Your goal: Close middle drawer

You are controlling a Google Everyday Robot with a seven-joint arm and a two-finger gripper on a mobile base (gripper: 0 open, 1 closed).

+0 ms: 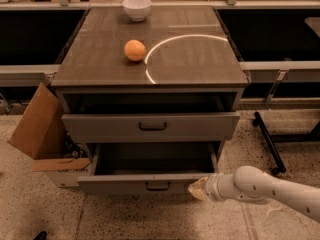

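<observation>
The middle drawer (115, 185) is pulled far out of the grey cabinet. Its low front carries a small dark handle (157, 186), and its deep tray looks empty. My gripper (198, 189) is at the right end of that drawer front, at the same height, touching it or very close to it. The white arm reaches in from the lower right. The taller drawer (150, 126) above is out a little. The lowest drawer is hidden below.
An orange (135, 50) and a white bowl (137, 8) sit on the cabinet top (200, 69). An open cardboard box (37, 129) leans at the cabinet's left. A dark chair base (267, 141) lies on the speckled floor at right.
</observation>
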